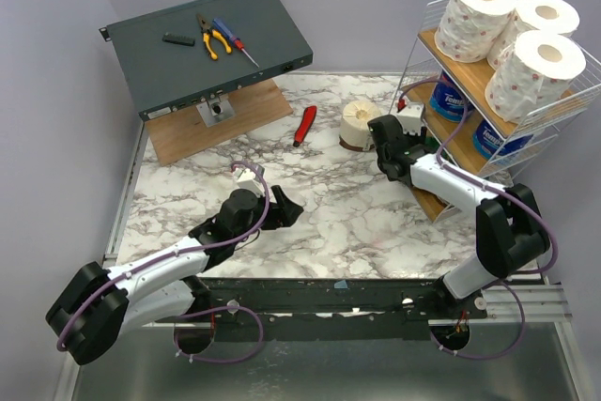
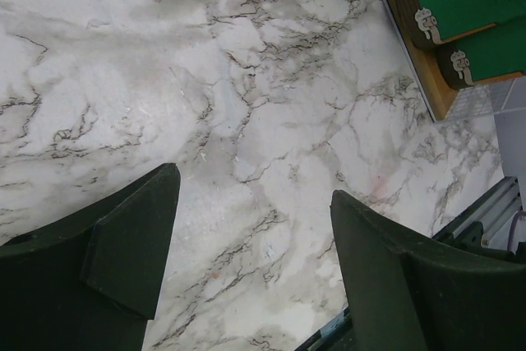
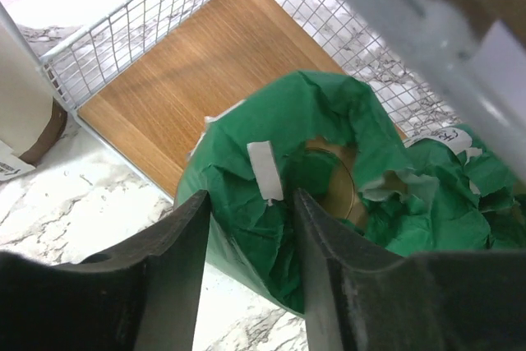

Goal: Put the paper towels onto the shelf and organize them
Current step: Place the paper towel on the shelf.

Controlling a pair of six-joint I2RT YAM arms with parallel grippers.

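The right gripper (image 3: 251, 199) reaches into the bottom of the shelf (image 1: 563, 110). Its two fingers sit one on each side of the rim of a green roll (image 3: 320, 104), with green paper between them. I cannot tell if they squeeze it. That roll sits at the edge of the lowest wood board (image 3: 189, 63). A second green roll (image 3: 448, 203) beside it is cut off. From above, both are hidden. The left gripper (image 2: 253, 191) is wide open over the table (image 2: 271, 80) and holds nothing. The cream roll (image 1: 360, 122) stands near the table's far edge.
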